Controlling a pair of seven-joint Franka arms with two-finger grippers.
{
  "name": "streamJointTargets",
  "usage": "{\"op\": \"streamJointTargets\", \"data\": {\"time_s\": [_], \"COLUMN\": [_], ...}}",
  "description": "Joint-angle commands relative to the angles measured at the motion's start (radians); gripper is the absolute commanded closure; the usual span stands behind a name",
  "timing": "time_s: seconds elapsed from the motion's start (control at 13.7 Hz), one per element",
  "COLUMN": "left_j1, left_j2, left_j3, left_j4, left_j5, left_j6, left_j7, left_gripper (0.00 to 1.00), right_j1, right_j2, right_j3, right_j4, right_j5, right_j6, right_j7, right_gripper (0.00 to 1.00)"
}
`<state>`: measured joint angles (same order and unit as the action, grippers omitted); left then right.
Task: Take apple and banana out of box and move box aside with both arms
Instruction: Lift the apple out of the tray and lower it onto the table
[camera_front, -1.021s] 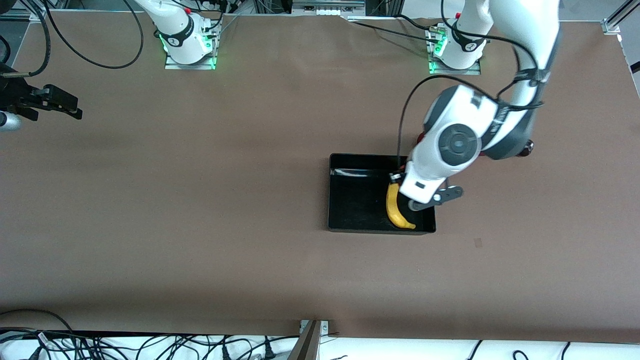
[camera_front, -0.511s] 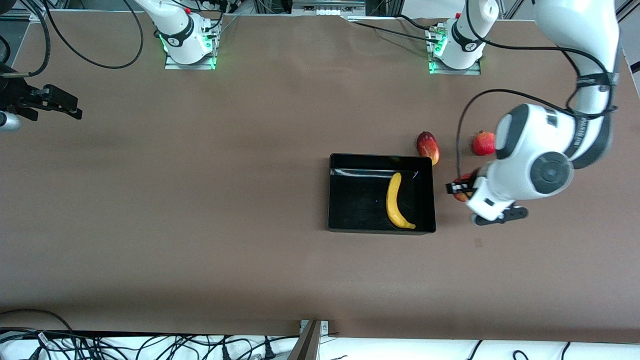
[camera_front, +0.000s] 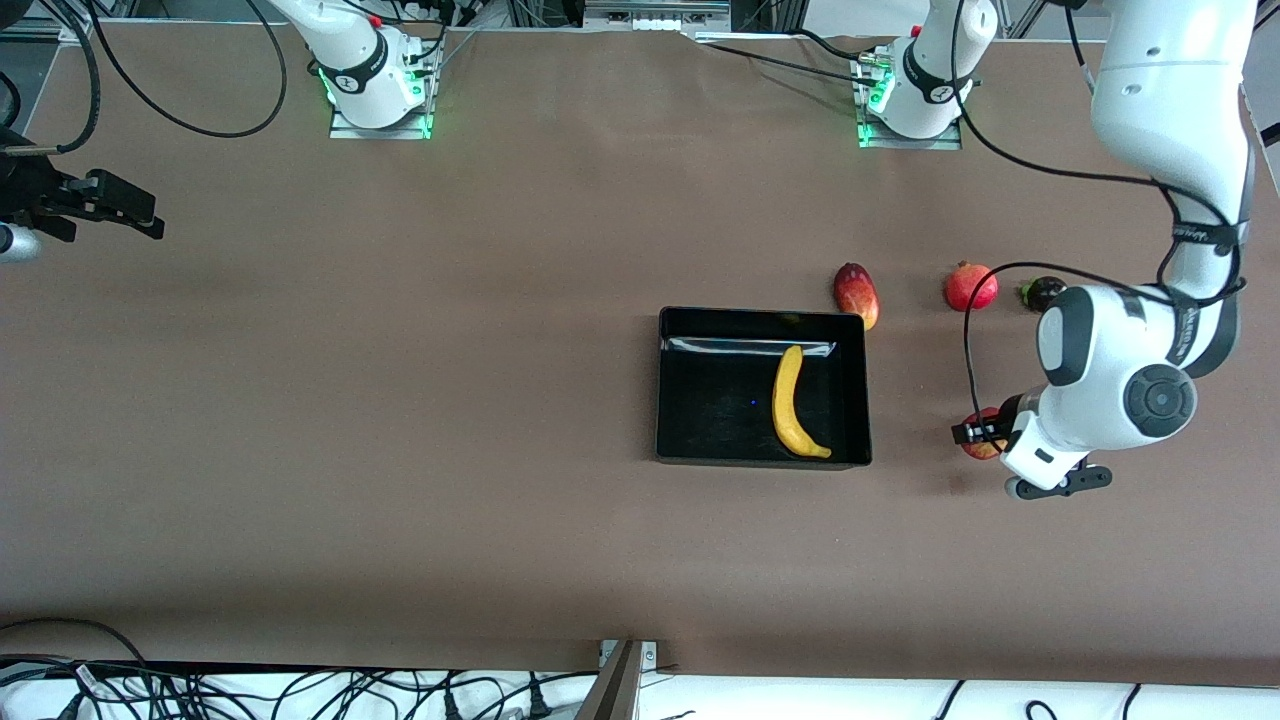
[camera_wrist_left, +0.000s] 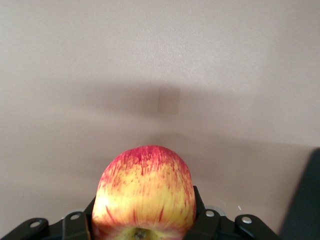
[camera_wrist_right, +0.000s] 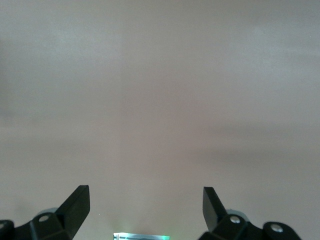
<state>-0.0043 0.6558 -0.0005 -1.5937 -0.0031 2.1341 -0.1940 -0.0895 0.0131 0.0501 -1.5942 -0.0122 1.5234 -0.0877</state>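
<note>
Already inside the box (camera_front: 700, 390), a shallow black bin on the brown table (camera_front: 400, 450), the banana (camera_front: 790, 402) lies crosswise toward the left arm's end of it, while the apple (camera_wrist_left: 144, 192) sits clamped between the half-closed fingers of the left gripper (camera_front: 985, 440) over bare table, well apart from the box toward the left arm's end. Farther from the front camera, a mango (camera_front: 857, 293) lies just beside the box's corner, with a pomegranate (camera_front: 971, 287) and a small dark fruit (camera_front: 1043, 292) in a row toward the left arm's end. Meanwhile the right arm waits at its own end of the table, the right gripper (camera_wrist_right: 146, 202) over bare tabletop with its fingers spread wide and nothing between them.
</note>
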Motion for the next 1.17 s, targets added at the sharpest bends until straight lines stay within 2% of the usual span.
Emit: {"op": "streamJointTargets", "data": {"time_s": [0.0, 0.22, 0.44, 0.58, 0.66, 0.73, 0.8, 0.95, 1.09], "left_j1": [0.010, 0.021, 0.021, 0.021, 0.021, 0.021, 0.021, 0.017, 0.006], "left_j2": [0.001, 0.042, 0.062, 0.068, 0.065, 0.062, 0.061, 0.039, -0.007], "left_j3": [0.005, 0.016, 0.016, 0.016, 0.016, 0.016, 0.016, 0.017, 0.016], "left_j4": [-0.048, -0.063, -0.063, -0.063, -0.063, -0.061, -0.058, -0.046, 0.009], "left_j5": [0.005, 0.006, 0.006, 0.005, 0.005, 0.005, 0.005, 0.005, -0.011], "left_j6": [0.068, 0.153, 0.164, 0.178, 0.176, 0.172, 0.167, 0.147, -0.015], "left_j7": [0.062, 0.070, 0.070, 0.070, 0.070, 0.068, 0.064, 0.053, 0.045], "left_gripper": [1.00, 1.00, 1.00, 0.53, 0.35, 0.21, 0.00, 0.00, 0.00], "right_j1": [-0.004, -0.004, -0.004, -0.004, -0.004, -0.004, -0.004, -0.004, -0.004], "right_j2": [0.004, 0.002, 0.002, 0.002, 0.002, 0.004, 0.004, 0.004, 0.004], "right_j3": [0.001, 0.002, 0.001, 0.001, 0.001, -0.001, -0.001, -0.001, -0.001], "right_j4": [0.016, 0.016, 0.016, 0.016, 0.016, 0.016, 0.016, 0.016, 0.016], "right_j5": [0.001, 0.001, 0.001, 0.001, 0.001, 0.001, 0.001, 0.001, 0.001], "right_j6": [-0.016, -0.022, -0.022, -0.022, -0.022, -0.022, -0.022, -0.022, -0.022], "right_j7": [0.008, 0.008, 0.008, 0.008, 0.008, 0.008, 0.008, 0.008, 0.008], "right_gripper": [0.00, 0.00, 0.00, 0.00, 0.00, 0.00, 0.00, 0.00, 0.00]}}
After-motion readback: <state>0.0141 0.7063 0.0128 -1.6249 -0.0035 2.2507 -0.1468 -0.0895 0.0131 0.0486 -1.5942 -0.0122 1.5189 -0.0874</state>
